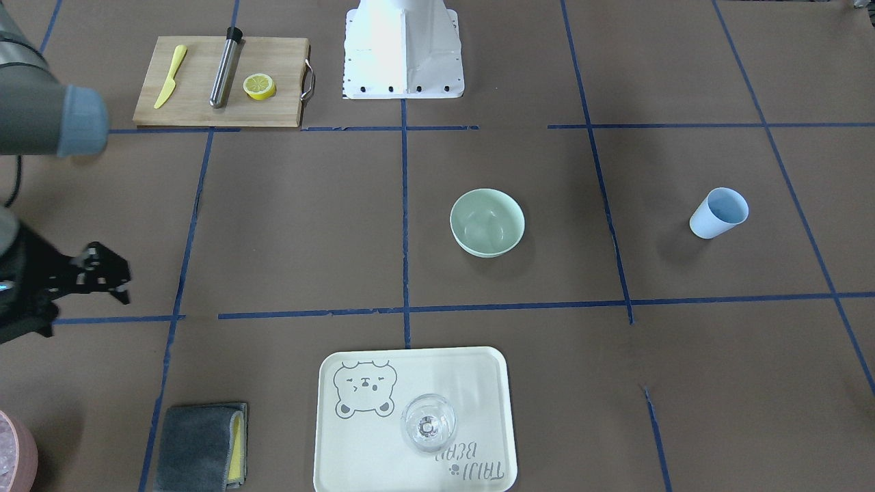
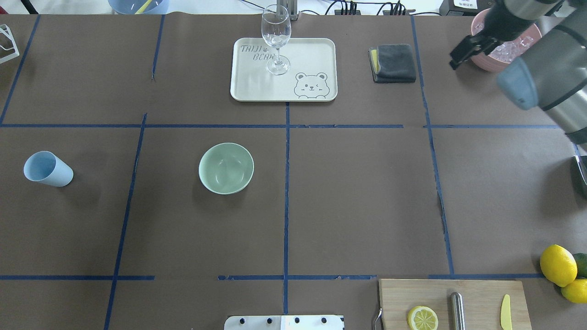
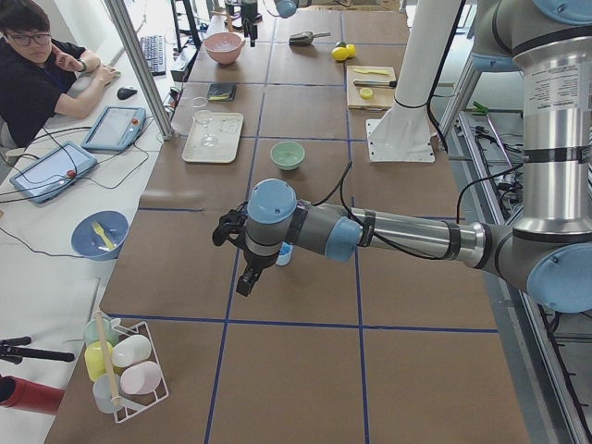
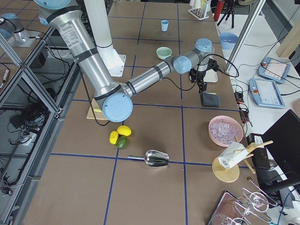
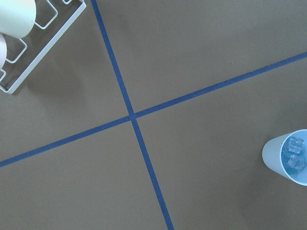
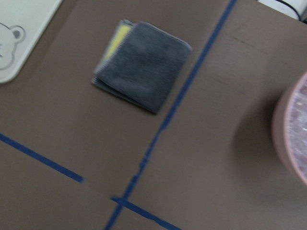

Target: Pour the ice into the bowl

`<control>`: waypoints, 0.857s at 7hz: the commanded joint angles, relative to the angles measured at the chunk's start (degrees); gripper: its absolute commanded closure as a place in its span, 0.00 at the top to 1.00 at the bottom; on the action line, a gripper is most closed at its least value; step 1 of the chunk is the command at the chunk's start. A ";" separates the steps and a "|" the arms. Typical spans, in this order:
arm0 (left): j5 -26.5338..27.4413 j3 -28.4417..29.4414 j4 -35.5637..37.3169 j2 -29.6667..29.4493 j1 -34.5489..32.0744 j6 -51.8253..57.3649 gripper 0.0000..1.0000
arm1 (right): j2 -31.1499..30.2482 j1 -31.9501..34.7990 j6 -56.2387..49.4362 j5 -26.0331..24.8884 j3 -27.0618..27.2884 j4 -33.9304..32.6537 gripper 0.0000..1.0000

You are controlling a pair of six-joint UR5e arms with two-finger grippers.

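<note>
The pale mint-green bowl [image 1: 487, 222] stands empty and upright near the table's middle; it also shows in the overhead view [image 2: 226, 168]. The light blue cup [image 2: 48, 168] stands to the robot's left of it. In the left wrist view, the cup [image 5: 288, 158] holds a few clear ice cubes [image 5: 295, 154]. My left gripper [image 3: 242, 276] shows only in the exterior left view, hovering close to the cup; it is open. My right gripper [image 2: 455, 62] is open and empty, above the table between the grey cloth and the pink container, far from the bowl.
A pink container [image 2: 506, 48] of ice stands at the far right. A grey cloth [image 2: 393, 63] lies beside a tray [image 2: 316, 59] with a wine glass [image 2: 276, 39]. A cutting board [image 2: 481, 293] holds a lemon slice, a metal rod and a knife. Lemons [image 2: 558, 265] lie nearby.
</note>
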 commanded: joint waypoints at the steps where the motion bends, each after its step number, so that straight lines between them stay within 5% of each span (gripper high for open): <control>1: 0.01 1.10 -18.98 -0.50 0.01 -0.17 1.00 | -10.89 11.77 -19.93 2.19 0.13 0.07 1.00; 2: -0.25 3.72 -27.09 -1.46 0.01 -0.25 1.00 | -14.94 14.77 -21.31 2.19 1.17 0.16 1.00; 4: -0.51 4.00 -37.39 -1.82 1.31 -20.87 1.00 | -19.81 14.98 -20.19 5.08 5.30 0.16 1.00; 5: 1.66 4.18 -46.42 -0.86 7.94 -30.31 1.00 | -20.17 14.98 -20.18 5.09 5.49 0.24 1.00; 6: 12.12 3.83 -52.34 1.32 14.44 -37.53 1.00 | -20.78 14.98 -20.10 5.18 5.49 0.33 1.00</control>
